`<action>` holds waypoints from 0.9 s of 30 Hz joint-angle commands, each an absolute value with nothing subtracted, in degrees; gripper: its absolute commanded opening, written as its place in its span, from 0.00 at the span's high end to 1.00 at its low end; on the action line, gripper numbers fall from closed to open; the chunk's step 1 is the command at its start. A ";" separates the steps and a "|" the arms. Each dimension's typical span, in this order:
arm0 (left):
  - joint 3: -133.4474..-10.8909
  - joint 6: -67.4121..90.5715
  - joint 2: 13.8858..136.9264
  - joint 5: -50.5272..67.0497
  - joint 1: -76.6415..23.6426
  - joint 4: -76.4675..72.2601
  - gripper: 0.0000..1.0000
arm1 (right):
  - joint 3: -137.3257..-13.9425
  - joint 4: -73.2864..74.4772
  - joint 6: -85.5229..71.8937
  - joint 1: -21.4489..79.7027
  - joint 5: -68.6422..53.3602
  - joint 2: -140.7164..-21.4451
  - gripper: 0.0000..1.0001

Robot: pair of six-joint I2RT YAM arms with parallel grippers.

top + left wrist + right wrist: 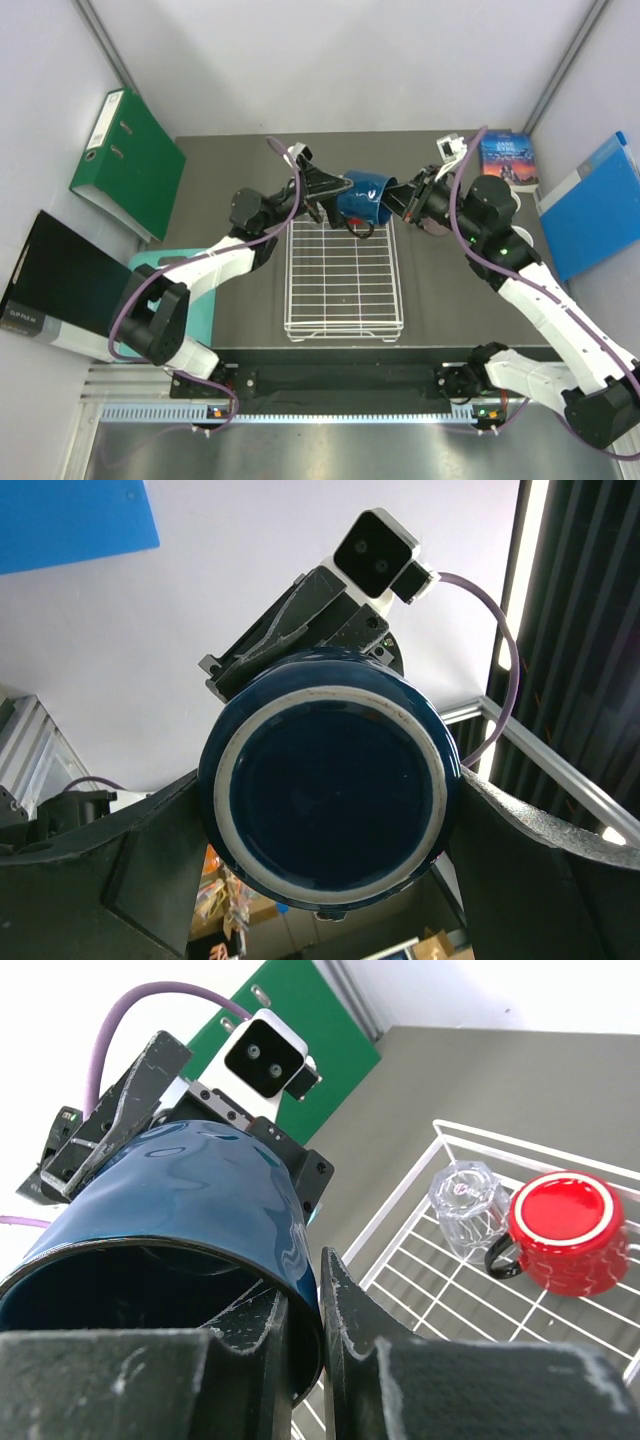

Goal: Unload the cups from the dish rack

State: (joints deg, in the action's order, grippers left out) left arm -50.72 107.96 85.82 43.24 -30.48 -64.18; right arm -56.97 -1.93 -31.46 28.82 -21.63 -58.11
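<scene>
Two grippers share the dark blue mug [365, 195] above the far end of the dish rack [345, 290]: the left gripper [345, 193] clasps its body with jaws spread almost fully, and the right gripper [393, 197] is pinched tight on its rim. Below the right gripper, a glass tumbler [468, 1205] and red mug [570, 1230] sit mouth-down in the rack

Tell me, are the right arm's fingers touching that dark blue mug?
Touching. The right wrist view shows its fingers pinching the rim of the dark blue mug, one inside and one outside.
</scene>
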 commanded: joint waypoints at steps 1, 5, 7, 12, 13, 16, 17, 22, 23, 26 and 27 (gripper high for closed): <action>-55.89 97.04 88.33 41.83 -29.80 -64.43 0.33 | -59.76 -1.94 -37.62 29.44 -22.24 -53.97 1.00; -57.92 95.54 91.22 42.19 -29.71 -61.88 0.20 | -60.82 -0.18 -36.91 29.44 -21.62 -52.82 1.00; -58.53 95.80 92.10 42.01 -29.44 -61.79 0.14 | -60.82 -0.18 -36.83 29.44 -21.53 -52.30 1.00; -60.03 95.45 94.83 43.77 -28.21 -61.79 0.01 | -60.82 -0.18 -36.91 29.44 -21.53 -51.77 1.00; -60.46 95.71 95.36 44.38 -27.95 -61.79 0.01 | -60.82 -0.18 -36.83 29.44 -21.53 -51.68 1.00; -60.56 96.59 96.94 44.65 -27.42 -62.84 0.01 | -61.17 1.30 -36.65 29.44 -21.53 -51.77 1.00; -60.47 96.68 97.47 44.74 -27.25 -63.02 0.01 | -61.35 1.49 -36.65 29.53 -21.53 -51.68 1.00; -59.33 95.10 97.03 43.60 -24.88 -59.17 0.01 | -62.75 4.73 -36.30 29.44 -19.34 -50.54 1.00; -59.33 94.49 96.60 43.42 -23.39 -57.76 0.01 | -63.80 5.36 -36.12 29.44 -19.07 -50.36 1.00; -59.59 90.54 96.24 43.51 -19.97 -51.69 0.01 | -65.47 8.08 -35.77 29.44 -17.32 -49.40 1.00; -59.50 90.18 96.24 43.59 -19.17 -50.81 0.01 | -65.83 8.61 -35.68 29.44 -16.71 -49.13 1.00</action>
